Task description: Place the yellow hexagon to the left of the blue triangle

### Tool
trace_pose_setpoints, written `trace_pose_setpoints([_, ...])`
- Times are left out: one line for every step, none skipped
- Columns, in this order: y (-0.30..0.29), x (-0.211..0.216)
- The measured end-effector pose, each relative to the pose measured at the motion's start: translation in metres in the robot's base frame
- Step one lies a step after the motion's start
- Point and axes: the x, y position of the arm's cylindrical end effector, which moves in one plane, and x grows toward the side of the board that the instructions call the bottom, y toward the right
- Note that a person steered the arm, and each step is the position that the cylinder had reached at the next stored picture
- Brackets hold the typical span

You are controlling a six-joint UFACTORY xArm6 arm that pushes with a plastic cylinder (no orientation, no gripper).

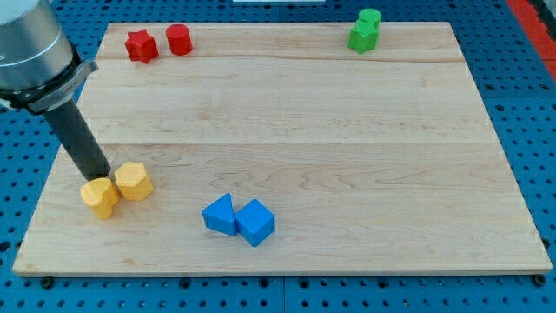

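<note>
The yellow hexagon [134, 181] lies near the board's left edge, low in the view. A second yellow block [101, 196], shape unclear, touches its left side. The blue triangle [220, 215] lies to the right and lower, with a blue cube [255, 223] touching its right side. My tip [97, 175] rests on the board just above the second yellow block and just left of the hexagon, close to both.
A red star-like block [141, 45] and a red cylinder-like block [179, 39] sit at the top left. Two green blocks [366, 30] sit together at the top right. The wooden board [347, 156] ends close to the yellow blocks' left.
</note>
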Motion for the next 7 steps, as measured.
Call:
trace_pose_setpoints([0.011, 0.000])
trace_pose_setpoints([0.037, 0.000])
trace_pose_setpoints([0.052, -0.002])
trace_pose_setpoints([0.054, -0.002])
trace_pose_setpoints([0.055, 0.003])
trace_pose_setpoints([0.055, 0.015])
trace_pose_setpoints([0.045, 0.016])
